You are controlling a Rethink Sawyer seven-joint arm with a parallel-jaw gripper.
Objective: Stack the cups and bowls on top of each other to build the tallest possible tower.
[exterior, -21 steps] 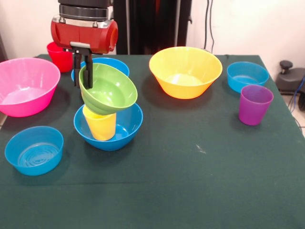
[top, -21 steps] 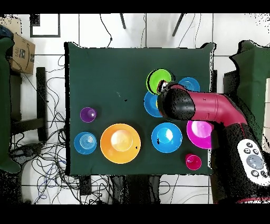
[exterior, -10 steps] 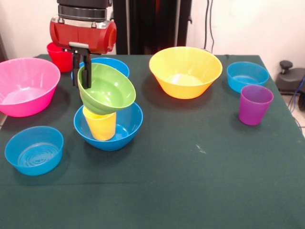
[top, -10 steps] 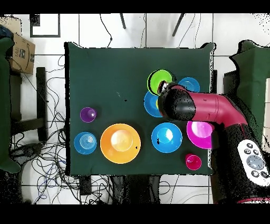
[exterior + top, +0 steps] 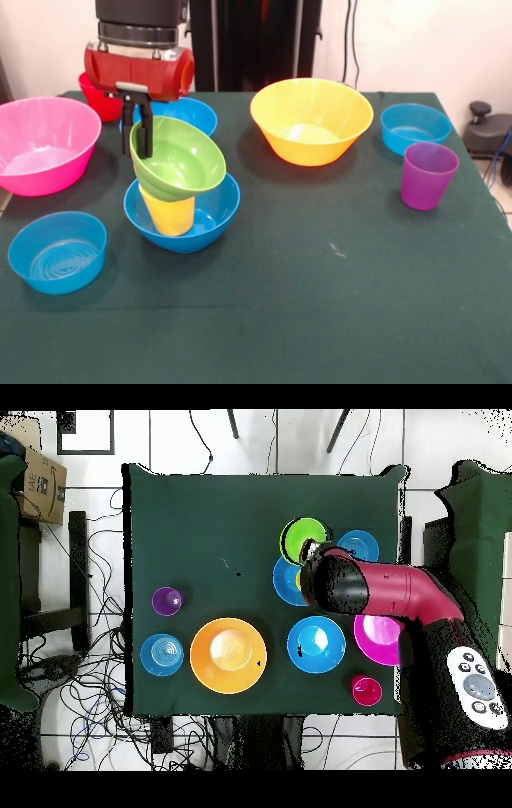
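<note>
The gripper [image 5: 137,136] has its jaws clamped on the rim of the green bowl [image 5: 180,160], one finger inside and one outside. The green bowl is tilted and held in the air near the yellow cup [image 5: 167,214], which stands inside a blue bowl [image 5: 210,222] on the surface [image 5: 336,304]. The purple cup [image 5: 428,175] stands well apart, near the large yellow-orange bowl [image 5: 311,120]. The pink bowl [image 5: 44,144] sits beside the arm [image 5: 400,596].
</note>
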